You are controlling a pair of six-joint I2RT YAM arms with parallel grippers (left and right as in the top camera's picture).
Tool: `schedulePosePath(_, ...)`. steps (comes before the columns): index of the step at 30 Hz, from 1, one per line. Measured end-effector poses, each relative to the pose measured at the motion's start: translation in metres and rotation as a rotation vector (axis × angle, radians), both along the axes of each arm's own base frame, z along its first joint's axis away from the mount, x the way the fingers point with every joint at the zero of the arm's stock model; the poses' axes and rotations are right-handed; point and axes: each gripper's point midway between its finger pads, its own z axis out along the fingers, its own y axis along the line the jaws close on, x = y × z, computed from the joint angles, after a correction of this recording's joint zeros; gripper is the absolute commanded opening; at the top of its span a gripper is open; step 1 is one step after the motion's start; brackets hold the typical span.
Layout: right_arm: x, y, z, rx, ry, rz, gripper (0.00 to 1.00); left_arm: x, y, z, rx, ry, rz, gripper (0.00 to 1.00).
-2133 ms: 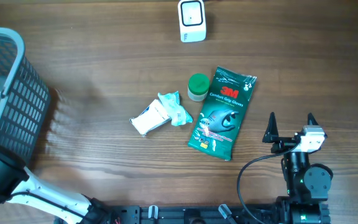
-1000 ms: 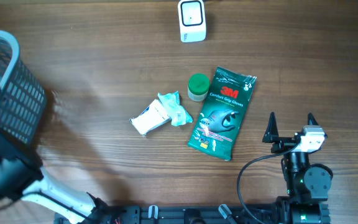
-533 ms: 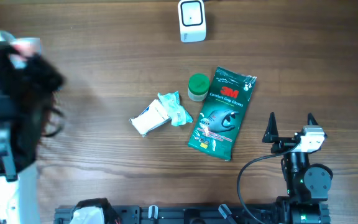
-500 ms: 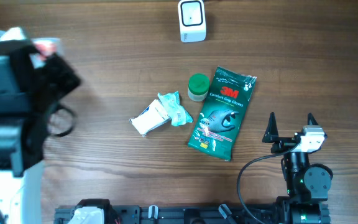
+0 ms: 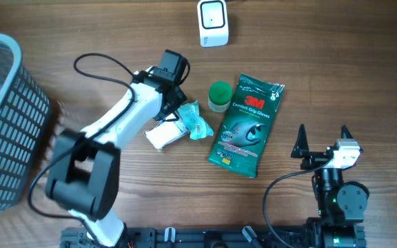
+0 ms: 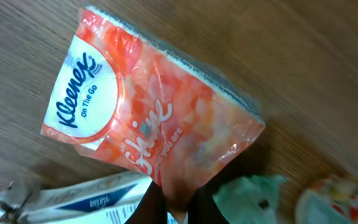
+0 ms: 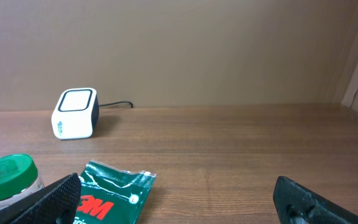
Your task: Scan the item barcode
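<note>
An orange Kleenex tissue pack fills the left wrist view, and my left gripper is shut on its lower corner. From overhead, that gripper hangs over the white box and the teal packet, with the tissue pack hidden under the wrist. The white scanner stands at the table's far edge, well beyond the left gripper; it also shows in the right wrist view. My right gripper rests open and empty at the front right.
A green 3M gloves pack and a green-lidded jar lie right of the left gripper. A dark mesh basket stands at the left edge. The scanner's cable runs off behind it.
My left arm has swung from the basket at the left to the middle of the table, carrying the tissue pack. The right arm has not moved.
</note>
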Motion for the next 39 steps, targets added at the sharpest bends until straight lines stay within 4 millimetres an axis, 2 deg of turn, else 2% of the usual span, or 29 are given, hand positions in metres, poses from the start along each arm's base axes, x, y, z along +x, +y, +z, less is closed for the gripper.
schedulePosePath(1,0.000,0.000,0.000,0.000,0.000,0.000,1.00,0.001,-0.001,-0.006,0.001,0.008,0.002,1.00)
schedulePosePath(4,0.000,0.000,0.000,0.000,0.000,0.000,1.00,0.000,-0.004,-0.013,-0.008,0.025,-0.006,1.00)
schedulePosePath(7,0.000,0.000,0.000,0.000,0.000,0.000,1.00,0.006,-0.007,0.003,-0.008,0.007,-0.040,1.00)
schedulePosePath(10,0.000,0.000,0.000,0.000,0.000,0.000,1.00,0.044,-0.019,0.101,-0.031,-0.203,-0.117,1.00)
schedulePosePath(11,0.000,0.000,0.000,0.000,0.000,0.000,1.00,0.063,-0.021,0.168,-0.044,-0.374,-0.137,1.00)
schedulePosePath(13,0.000,0.000,0.000,0.000,0.000,0.000,1.00,0.067,-0.012,0.268,-0.021,-0.614,-0.163,1.00)
schedulePosePath(14,0.000,0.000,0.000,0.000,0.000,0.000,1.00,0.062,-0.001,0.321,0.001,-0.746,-0.158,1.00)
schedulePosePath(15,0.000,0.000,0.000,0.000,0.000,0.000,1.00,0.048,0.016,0.386,0.044,-0.913,-0.142,1.00)
schedulePosePath(16,0.000,0.000,0.000,0.000,0.000,0.000,1.00,0.036,0.029,0.428,0.074,-1.030,-0.124,1.00)
schedulePosePath(18,0.000,0.000,0.000,0.000,0.000,0.000,1.00,0.005,0.054,0.496,0.154,-1.227,-0.092,1.00)
schedulePosePath(20,0.000,0.000,0.000,0.000,0.000,0.000,1.00,-0.036,0.082,0.543,0.274,-1.354,-0.083,1.00)
schedulePosePath(23,0.000,0.000,0.000,0.000,-0.001,0.000,1.00,-0.076,0.107,0.564,0.416,-1.386,-0.100,1.00)
schedulePosePath(25,0.000,0.004,0.000,0.021,0.000,0.026,1.00,-0.100,0.128,0.567,0.505,-1.363,-0.069,1.00)
schedulePosePath(27,0.000,0.015,0.000,0.179,0.001,0.086,1.00,-0.113,0.142,0.569,0.549,-1.354,-0.030,1.00)
schedulePosePath(30,-0.006,0.049,0.006,0.710,0.061,0.278,1.00,-0.130,0.154,0.570,0.580,-1.350,-0.004,1.00)
schedulePosePath(31,-0.012,0.069,0.006,0.930,0.145,0.388,1.00,-0.137,0.157,0.565,0.583,-1.348,-0.006,1.00)
schedulePosePath(32,-0.018,0.082,0.006,1.055,0.216,0.451,1.00,-0.146,0.159,0.559,0.575,-1.356,-0.019,1.00)
schedulePosePath(34,-0.032,0.106,0.004,1.212,0.362,0.569,1.00,-0.171,0.161,0.554,0.539,-1.415,-0.051,1.00)
schedulePosePath(37,-0.054,0.131,0.002,1.225,0.508,0.722,0.99,-0.215,0.168,0.547,0.498,-1.532,-0.074,1.00)
schedulePosePath(39,-0.065,0.140,-0.002,1.230,0.586,0.781,0.99,-0.240,0.178,0.545,0.521,-1.586,-0.040,1.00)
